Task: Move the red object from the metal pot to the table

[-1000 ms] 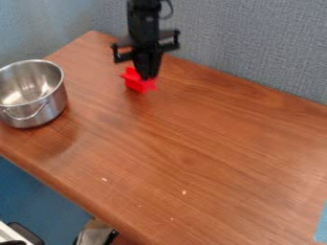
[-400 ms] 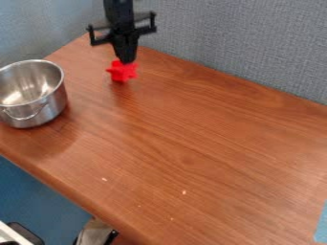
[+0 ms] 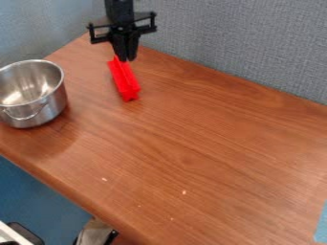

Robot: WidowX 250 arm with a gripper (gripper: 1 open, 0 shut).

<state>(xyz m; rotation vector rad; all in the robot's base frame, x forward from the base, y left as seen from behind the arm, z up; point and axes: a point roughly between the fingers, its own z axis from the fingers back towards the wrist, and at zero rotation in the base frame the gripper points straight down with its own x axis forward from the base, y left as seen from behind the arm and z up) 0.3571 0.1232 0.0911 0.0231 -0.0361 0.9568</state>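
Note:
The red object [image 3: 125,79], a bright red bar, slants down to the table [image 3: 205,144] near its far left edge, pointing from the back toward the front. My gripper [image 3: 122,58] points straight down just over the bar's far end. Its dark fingers are still closed on the bar's upper end. The metal pot [image 3: 29,91] stands at the left edge of the table, shiny and with nothing inside, a good way to the left of the gripper.
A blue-grey wall rises right behind the table's far edge. The front edge of the table runs diagonally from lower left to right, with dark floor and some clutter [image 3: 90,234] below it.
The gripper carried the red bar leftward along the back of the table. Before, the bar hung short and upright in the jaws; now it slants down to the wood, still held.

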